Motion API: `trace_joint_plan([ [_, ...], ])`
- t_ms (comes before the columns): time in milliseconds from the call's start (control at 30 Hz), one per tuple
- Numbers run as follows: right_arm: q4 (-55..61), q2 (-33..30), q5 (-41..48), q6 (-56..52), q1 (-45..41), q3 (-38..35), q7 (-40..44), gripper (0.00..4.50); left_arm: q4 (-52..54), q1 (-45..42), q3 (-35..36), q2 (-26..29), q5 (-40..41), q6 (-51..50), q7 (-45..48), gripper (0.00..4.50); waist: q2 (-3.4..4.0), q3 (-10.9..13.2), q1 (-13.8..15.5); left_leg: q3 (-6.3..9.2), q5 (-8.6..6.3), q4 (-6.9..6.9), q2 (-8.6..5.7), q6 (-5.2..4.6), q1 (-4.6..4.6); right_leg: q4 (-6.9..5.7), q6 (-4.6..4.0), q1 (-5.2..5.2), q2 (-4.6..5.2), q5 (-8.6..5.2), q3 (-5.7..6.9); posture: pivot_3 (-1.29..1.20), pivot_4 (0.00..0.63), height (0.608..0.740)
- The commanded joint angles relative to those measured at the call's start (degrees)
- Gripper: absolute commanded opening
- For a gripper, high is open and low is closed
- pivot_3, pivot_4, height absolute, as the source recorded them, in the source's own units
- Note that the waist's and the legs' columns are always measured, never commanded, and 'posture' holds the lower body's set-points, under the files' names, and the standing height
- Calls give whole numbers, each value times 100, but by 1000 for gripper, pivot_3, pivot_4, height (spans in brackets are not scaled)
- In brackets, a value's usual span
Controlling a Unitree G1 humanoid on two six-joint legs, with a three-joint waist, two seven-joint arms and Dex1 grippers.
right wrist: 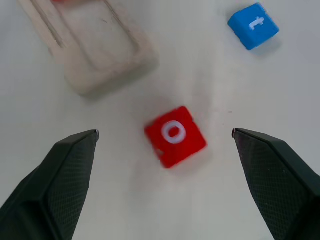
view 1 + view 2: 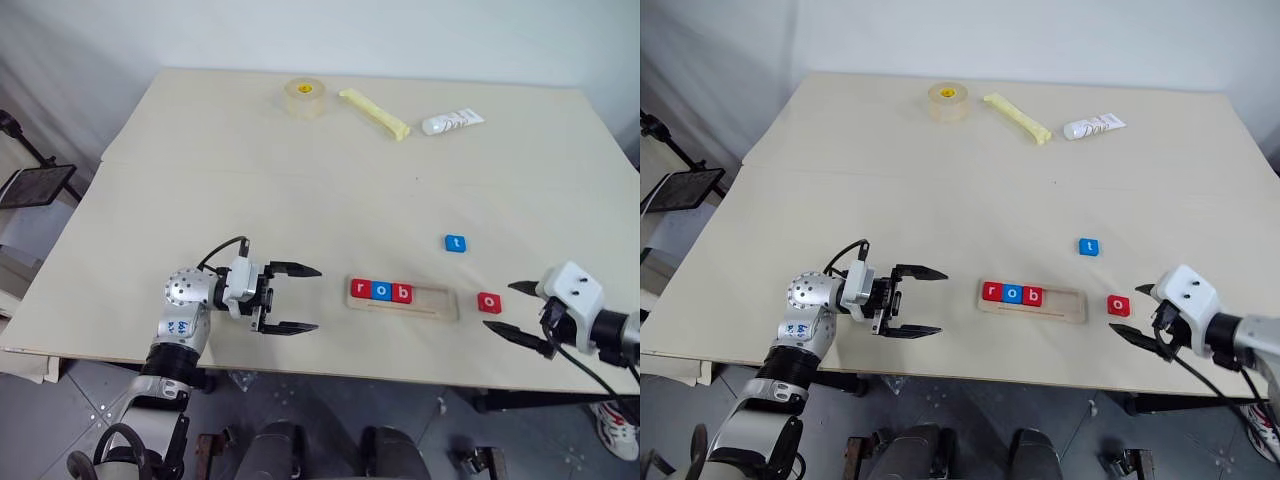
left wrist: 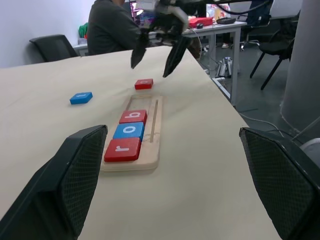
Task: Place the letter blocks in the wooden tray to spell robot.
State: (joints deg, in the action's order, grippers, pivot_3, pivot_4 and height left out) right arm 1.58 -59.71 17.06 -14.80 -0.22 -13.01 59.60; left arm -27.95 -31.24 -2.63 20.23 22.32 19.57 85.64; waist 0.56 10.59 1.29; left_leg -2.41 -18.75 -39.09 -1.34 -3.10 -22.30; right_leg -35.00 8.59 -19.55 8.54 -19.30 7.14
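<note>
Right gripper [image 2: 518, 312] tilted down, jaws wide, above red o block [image 2: 489, 302]

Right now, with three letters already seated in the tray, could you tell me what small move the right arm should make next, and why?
Probably lower the right gripper and close on the red o block, which lies on the table between its open jaws. The wooden tray holds r, o, b, so a second o comes next; the blue t block can wait.
</note>
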Motion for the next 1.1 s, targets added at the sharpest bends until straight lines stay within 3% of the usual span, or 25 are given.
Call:
trace_joint_plan([
  [33, -799, -154, -333, 639, -590, 466, 609, 4475, 28, -42, 39, 23, 52, 90, 58, 4500, 0, 0, -5, -1, 0, 0, 0, 0, -1, 3, 0, 0, 0, 0, 0, 0, 150, 740],
  [300, -2422, -53, -998, 1341, -2087, 1455, 1437, 4475, 200, 111, 47, 59, 54, 85, -18, 4500, -1, 1, 2, 4, 0, -4, -1, 0, -6, 5, 0, 0, 3, 0, 11, 0, 150, 740],
  [700, -2810, -74, -1083, 1296, -2508, 1625, 1647, 4475, 256, 149, 45, 87, 49, 66, -145, 4500, -1, 0, 5, 16, 0, -6, 0, 0, -8, 4, 0, 3, 4, 0, 22, 0, 150, 740],
  [867, -2500, -132, -1105, 965, -2435, 1636, 1642, 3343, 137, 48, 20, 32, 22, 97, -156, 4500, -1, 0, 3, 16, 0, -8, 0, 0, -8, 4, 0, 4, 4, 0, 22, 0, 150, 740],
  [1033, -2395, -117, -1122, 884, -2379, 1594, 1624, 1524, 42, -40, 12, -18, 2, 125, -152, 4500, -1, 0, 0, 15, 0, -9, 1, 1, -8, 4, 0, 4, 4, 0, 21, 0, 150, 740],
  [1100, -2276, -151, -1096, 831, -2346, 1533, 1586, 1442, 11, -60, 15, -25, -3, 140, -141, 4500, -1, 0, -1, 14, 0, -9, 1, 1, -8, 3, 0, 3, 4, 0, 22, 0, 150, 740],
])
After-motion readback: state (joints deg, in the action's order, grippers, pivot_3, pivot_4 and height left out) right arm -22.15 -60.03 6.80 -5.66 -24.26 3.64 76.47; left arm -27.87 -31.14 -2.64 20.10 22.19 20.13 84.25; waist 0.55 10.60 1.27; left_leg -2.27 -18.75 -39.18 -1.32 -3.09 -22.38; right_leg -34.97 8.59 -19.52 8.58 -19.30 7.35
